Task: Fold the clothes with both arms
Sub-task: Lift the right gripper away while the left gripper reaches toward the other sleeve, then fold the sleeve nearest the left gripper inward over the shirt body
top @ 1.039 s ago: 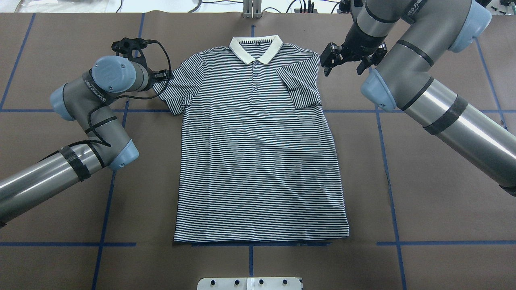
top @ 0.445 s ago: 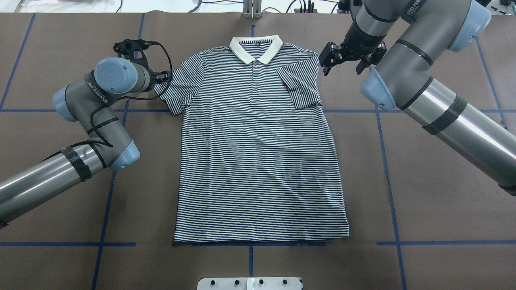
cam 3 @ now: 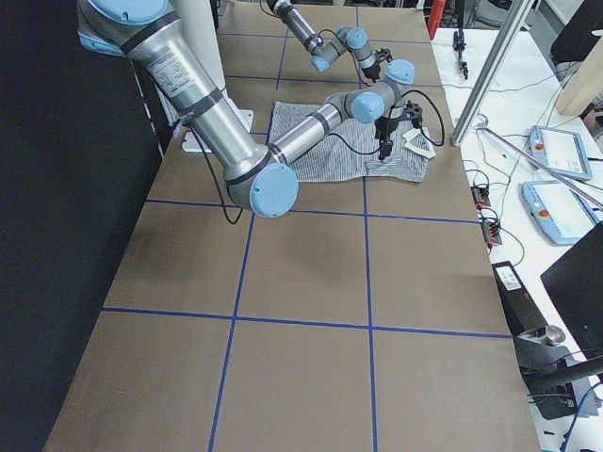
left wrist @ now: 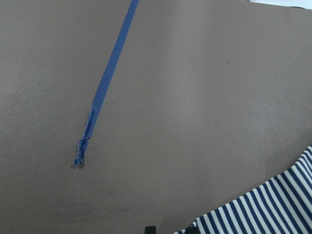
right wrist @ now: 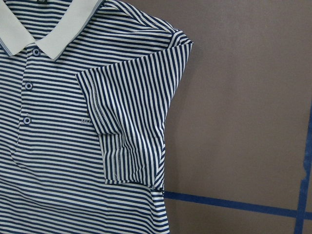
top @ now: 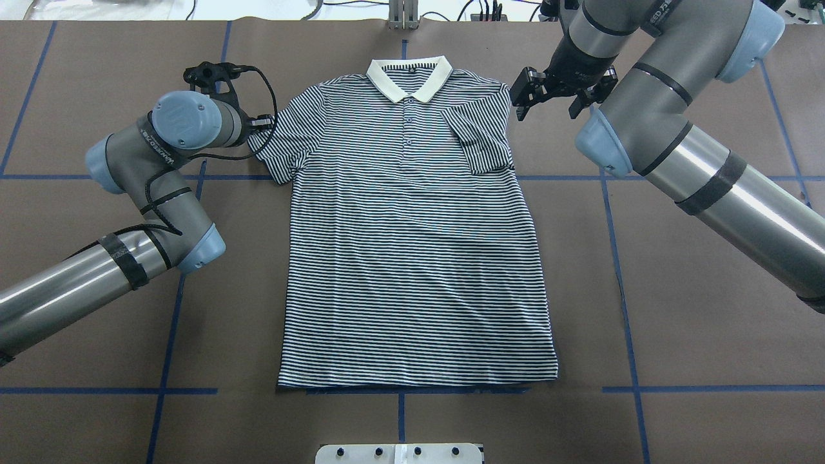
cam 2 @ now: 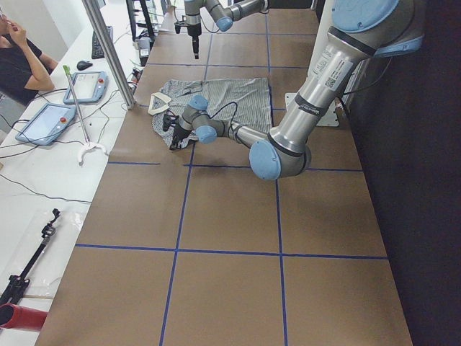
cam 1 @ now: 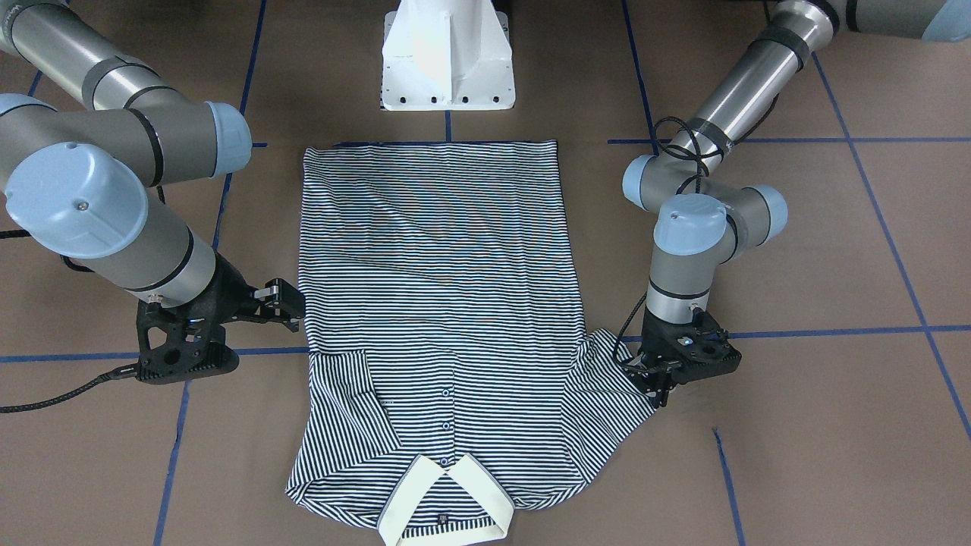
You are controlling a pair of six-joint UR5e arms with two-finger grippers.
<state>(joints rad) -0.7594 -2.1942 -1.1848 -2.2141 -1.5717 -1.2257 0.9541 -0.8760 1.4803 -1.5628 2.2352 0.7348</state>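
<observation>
While an arm stands at each of its shoulders, the polo shirt (top: pixel 412 258) lies flat and face up at the middle of the brown table (top: pixel 696 309), which is crossed by blue tape lines (top: pixel 709 389). Its cloth carries thin navy-and-white stripes running across the body. The plain cream collar (top: pixel 409 77) is at the far end, and its two points meet above a short placket with small buttons (right wrist: pixel 29 85). A tiny chest logo (right wrist: pixel 86 121) shows just beside the folded sleeve. The straight hem (top: pixel 419 380) lies at the near end, close to the white pedestal base (cam 1: pixel 447 61).

The right sleeve (top: pixel 480 138) lies folded inward over the chest, so the shirt's right edge runs almost straight from shoulder to hem. The left sleeve (top: pixel 280 145) is spread outward on the table, with slanting stripes.

The left gripper (top: pixel 263 120), carried by the bent left arm (top: pixel 129 148), is down at the outer edge of the left sleeve. Whether its fingers are apart or pinching the cloth cannot be told, and the left wrist view shows only bare table and a corner of striped cloth. The right gripper (top: pixel 517 100), on the right arm (top: pixel 709 180), hangs just beside the right shoulder of the shirt, clear of the cloth, with its fingers spread and holding nothing.
</observation>
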